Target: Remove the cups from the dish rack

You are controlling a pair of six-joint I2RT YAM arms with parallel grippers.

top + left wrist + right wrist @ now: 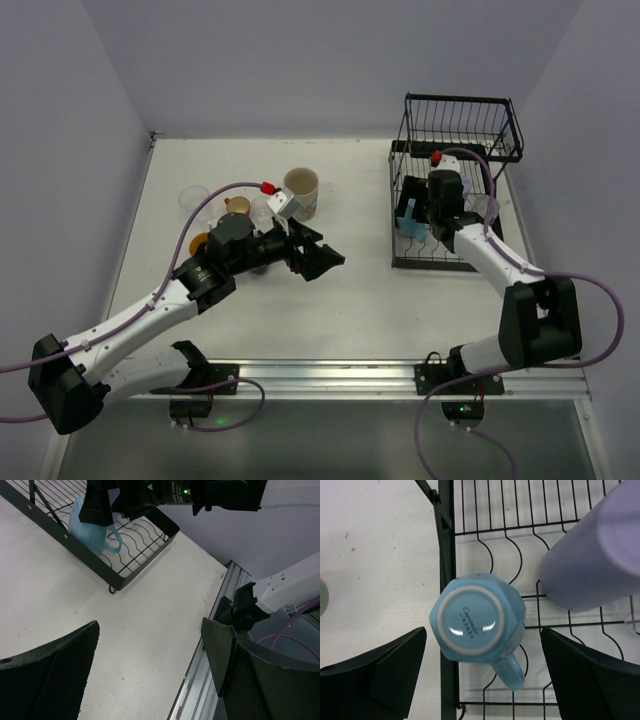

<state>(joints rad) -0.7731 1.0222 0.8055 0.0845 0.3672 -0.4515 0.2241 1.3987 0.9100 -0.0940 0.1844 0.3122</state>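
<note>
**Left end effector** (320,258): fingers spread, nothing between them, hanging over the bare middle of the table (360,310).

**Table, 10 to 11 o'clock:** a beige mug (302,192) stands mouth up. An orange cup (237,206) and a clear glass (192,198) are close beside it.

**Table, 2 o'clock:** the dish rack (455,262) is black wire, a slotted lower tray with a raised basket at its far side.

**Right end effector** (482,630): fingers spread, one on either side of a light blue mug (472,621), neither touching it.

**Mug:** glossy, faceted, set at the tray's 9 o'clock edge.

**Views:**
- The top view hides most of the mug under the arm.
- The right wrist view alone shows its pale ringed base with a printed mark, and a lavender cup (590,565) just beside it at 2 o'clock.
- The left wrist view alone shows it side-on, with the handle as a loop.

**Orientation:**
- The mug is inverted, long axis vertical, base up. In the right wrist view its handle points to 5 o'clock.
- The lavender cup's length runs toward 2 o'clock. I cannot tell whether it leans or lies.
</note>
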